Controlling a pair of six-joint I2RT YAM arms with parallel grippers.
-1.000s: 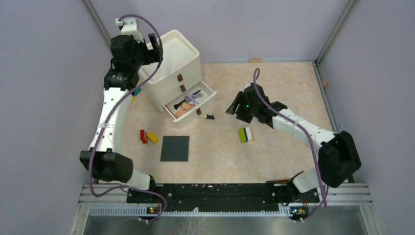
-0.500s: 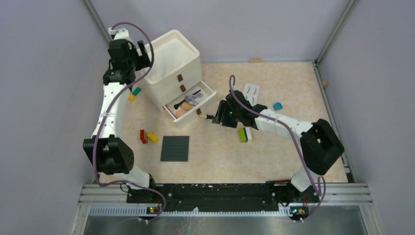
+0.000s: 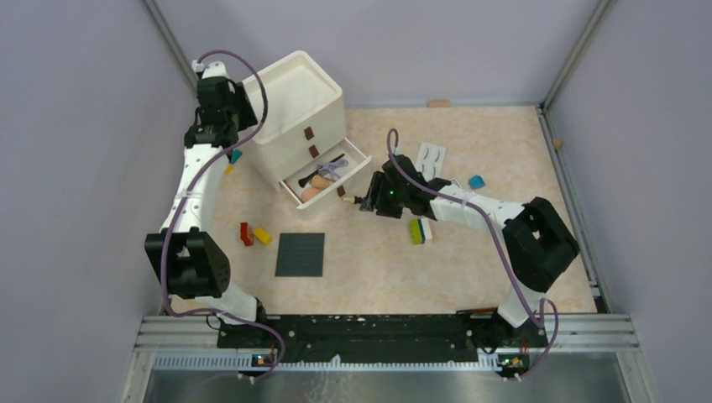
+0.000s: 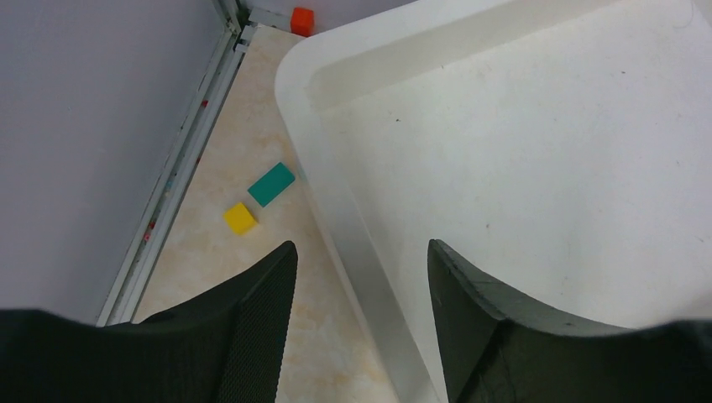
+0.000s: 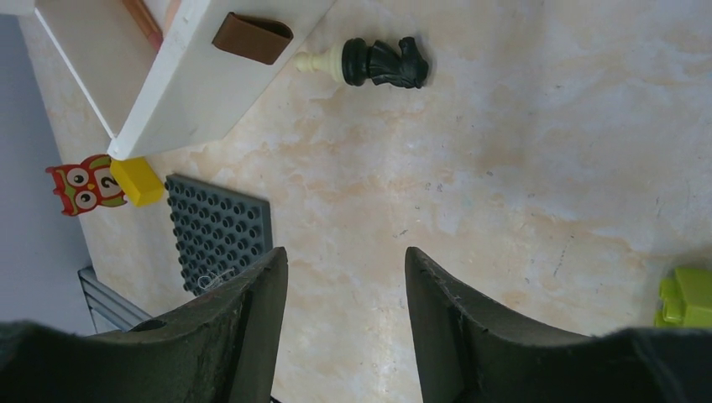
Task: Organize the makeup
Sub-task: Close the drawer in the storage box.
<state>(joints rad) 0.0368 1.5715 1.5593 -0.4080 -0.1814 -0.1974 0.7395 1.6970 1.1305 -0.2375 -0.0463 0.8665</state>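
Observation:
The white drawer cabinet (image 3: 298, 105) has its lowest drawer (image 3: 351, 168) pulled out, with a round peach puff (image 3: 315, 186) and dark brushes (image 3: 329, 168) inside. A small black chess knight with a cream tip (image 5: 376, 61) lies on the table just past the drawer's corner. A white false-eyelash card (image 3: 431, 157) lies farther right. My right gripper (image 5: 344, 252) is open over bare table, a short way short of the black item, holding nothing. My left gripper (image 4: 361, 252) is open and straddles the cabinet's left top rim (image 4: 336, 210) without touching it.
A dark studded plate (image 3: 301, 254) lies in front of the drawer, with red and yellow bricks (image 3: 252, 235) to its left. A green and white brick (image 3: 420, 230) sits under my right forearm. Teal (image 4: 271, 184) and yellow (image 4: 240, 218) bricks lie beside the cabinet by the left wall.
My right arm has swung left toward the drawer and the black item, uncovering the eyelash card. My left gripper has come down to the cabinet's left rim.

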